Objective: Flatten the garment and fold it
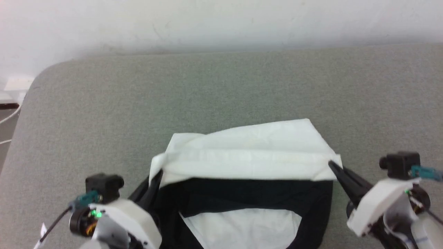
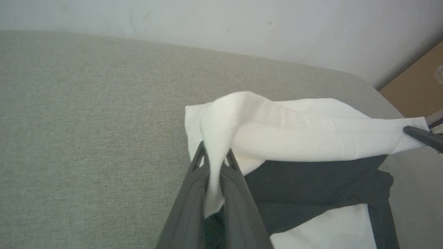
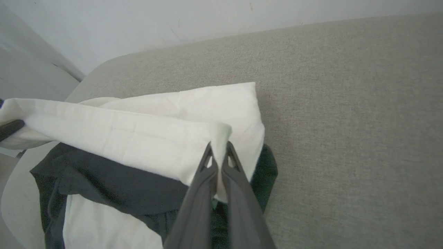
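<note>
Left gripper (image 2: 214,152) and right gripper (image 3: 218,147) each pinch a corner of the shirt (image 1: 249,152) (black sleeves (image 1: 242,193) lie beneath) over the grey surface (image 1: 207,90)

Shirt (image 1: 247,155): plain white body, black sleeves (image 1: 242,193), the black read charcoal in wrist views. Padded surface (image 1: 221,90) beneath was muted grey-green with a fine woven fleck. Wall (image 1: 221,20) was off-white, faint scuffs. Left gripper (image 1: 156,175) and right gripper (image 1: 333,165) had dark grey fingers (image 2: 187,214), white housings (image 1: 377,204), black camera blocks (image 1: 104,183), teal plugs (image 1: 86,197), a small green light (image 1: 97,214) on each. Brown board (image 2: 415,79) at one corner
</note>
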You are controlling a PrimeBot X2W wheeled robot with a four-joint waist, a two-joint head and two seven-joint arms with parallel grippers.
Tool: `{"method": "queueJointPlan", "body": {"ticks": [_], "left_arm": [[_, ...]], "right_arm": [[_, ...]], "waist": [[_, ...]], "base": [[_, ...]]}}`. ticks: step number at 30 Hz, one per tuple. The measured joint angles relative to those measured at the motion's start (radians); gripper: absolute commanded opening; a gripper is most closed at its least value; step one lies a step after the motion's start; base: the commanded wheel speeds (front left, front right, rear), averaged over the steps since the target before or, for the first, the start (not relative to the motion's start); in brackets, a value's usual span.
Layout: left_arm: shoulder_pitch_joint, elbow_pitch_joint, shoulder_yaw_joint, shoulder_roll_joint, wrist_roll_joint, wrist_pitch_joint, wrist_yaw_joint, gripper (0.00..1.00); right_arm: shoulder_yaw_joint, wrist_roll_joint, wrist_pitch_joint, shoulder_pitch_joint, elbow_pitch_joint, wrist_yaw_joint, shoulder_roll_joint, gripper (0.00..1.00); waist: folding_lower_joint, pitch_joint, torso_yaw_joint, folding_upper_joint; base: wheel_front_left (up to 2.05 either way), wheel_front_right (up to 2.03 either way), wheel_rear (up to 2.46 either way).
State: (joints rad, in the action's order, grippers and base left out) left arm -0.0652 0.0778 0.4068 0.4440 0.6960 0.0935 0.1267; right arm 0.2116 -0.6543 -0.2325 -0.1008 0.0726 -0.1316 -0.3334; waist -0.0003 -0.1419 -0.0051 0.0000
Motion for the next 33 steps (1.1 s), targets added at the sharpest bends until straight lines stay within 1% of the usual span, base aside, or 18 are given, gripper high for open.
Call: {"method": "queueJointPlan", "body": {"ticks": [3, 4, 5, 6, 7, 8, 9, 10, 11, 13, 17, 20, 23, 26, 29, 33], "left_arm": [[0.076, 0.051, 0.004, 0.014, 0.009, 0.026, 0.026, 0.00], [0.098, 0.055, 0.011, 0.019, 0.012, 0.039, 0.027, 0.12], [0.119, 0.056, 0.017, 0.023, 0.018, 0.049, 0.027, 0.29], [0.137, 0.056, 0.022, 0.023, 0.030, 0.058, 0.027, 0.49], [0.152, 0.054, 0.028, 0.023, 0.040, 0.063, 0.027, 0.57], [0.166, 0.049, 0.035, 0.023, 0.047, 0.069, 0.027, 0.71], [0.178, 0.043, 0.042, 0.021, 0.053, 0.074, 0.027, 0.87], [0.188, 0.032, 0.048, 0.021, 0.055, 0.075, 0.027, 1.00], [0.196, 0.021, 0.056, 0.021, 0.056, 0.081, 0.027, 1.00], [0.212, -0.006, 0.063, 0.015, 0.068, 0.084, 0.026, 1.00], [0.243, -0.051, 0.064, 0.012, 0.072, 0.080, 0.027, 1.00], [0.264, -0.070, 0.054, 0.010, 0.081, 0.064, 0.042, 1.00], [0.291, -0.067, 0.030, 0.003, 0.092, 0.023, 0.061, 1.00], [0.301, -0.047, -0.019, 0.001, 0.083, -0.053, 0.095, 1.00], [0.300, -0.023, -0.065, -0.005, 0.064, -0.133, 0.121, 1.00], [0.277, -0.004, -0.093, -0.020, 0.033, -0.240, 0.120, 1.00]], "right_arm": [[-0.051, 0.014, -0.051, 0.101, -0.063, 0.000, 0.032, 0.00], [-0.067, 0.015, -0.064, 0.134, -0.077, 0.000, 0.048, 0.06], [-0.078, 0.024, -0.078, 0.164, -0.087, 0.000, 0.061, 0.17], [-0.089, 0.035, -0.093, 0.194, -0.091, 0.000, 0.072, 0.29], [-0.100, 0.041, -0.103, 0.220, -0.095, 0.000, 0.086, 0.33], [-0.107, 0.044, -0.111, 0.245, -0.099, 0.000, 0.102, 0.35], [-0.111, 0.049, -0.120, 0.268, -0.099, 0.000, 0.115, 0.40], [-0.110, 0.052, -0.130, 0.289, -0.097, 0.000, 0.127, 0.47], [-0.113, 0.057, -0.137, 0.311, -0.094, 0.000, 0.138, 0.58], [-0.118, 0.072, -0.158, 0.348, -0.075, 0.000, 0.152, 1.00], [-0.126, 0.103, -0.179, 0.415, -0.048, 0.000, 0.169, 1.00], [-0.146, 0.126, -0.158, 0.439, -0.045, 0.000, 0.171, 1.00], [-0.160, 0.132, -0.115, 0.443, -0.070, 0.000, 0.173, 1.00], [-0.198, 0.126, -0.062, 0.441, -0.122, 0.000, 0.183, 1.00], [-0.252, 0.132, -0.039, 0.422, -0.161, 0.000, 0.199, 1.00], [-0.297, 0.190, -0.082, 0.370, -0.160, 0.000, 0.198, 1.00]], "waist": [[0.0002, 0.011, -0.005, 0.0000], [0.0001, 0.014, -0.006, 0.0000], [0.0002, 0.018, -0.006, 0.0000], [0.0001, 0.022, -0.006, 0.0000], [0.0002, 0.027, -0.005, 0.0000], [0.0002, 0.032, -0.004, 0.0000], [0.0002, 0.037, -0.003, 0.0001], [0.0002, 0.042, -0.002, 0.0000], [0.0002, 0.047, -0.001, 0.0000], [0.0002, 0.057, 0.003, 0.0000], [0.0002, 0.078, 0.008, 0.0000], [0.0002, 0.092, 0.010, 0.0000], [0.0002, 0.107, 0.008, 0.0000], [0.0002, 0.117, 0.009, 0.0000], [0.0002, 0.118, 0.020, 0.0000], [0.0003, 0.110, 0.041, 0.0000]], "base": [[0.00, 0.00, 0.00], [0.00, 0.00, 0.00], [0.00, 0.00, 0.00], [0.00, 0.00, 0.00], [0.00, 0.00, 0.00], [0.00, 0.00, 0.00], [0.00, 0.00, 0.00], [0.00, 0.00, 0.00], [0.00, 0.00, 0.00], [0.00, 0.00, 0.00], [0.00, 0.00, 0.00], [0.00, 0.00, 0.00], [0.00, 0.00, 0.00], [0.00, 0.00, 0.00], [0.00, 0.00, 0.00], [0.00, 0.00, 0.00]]}}
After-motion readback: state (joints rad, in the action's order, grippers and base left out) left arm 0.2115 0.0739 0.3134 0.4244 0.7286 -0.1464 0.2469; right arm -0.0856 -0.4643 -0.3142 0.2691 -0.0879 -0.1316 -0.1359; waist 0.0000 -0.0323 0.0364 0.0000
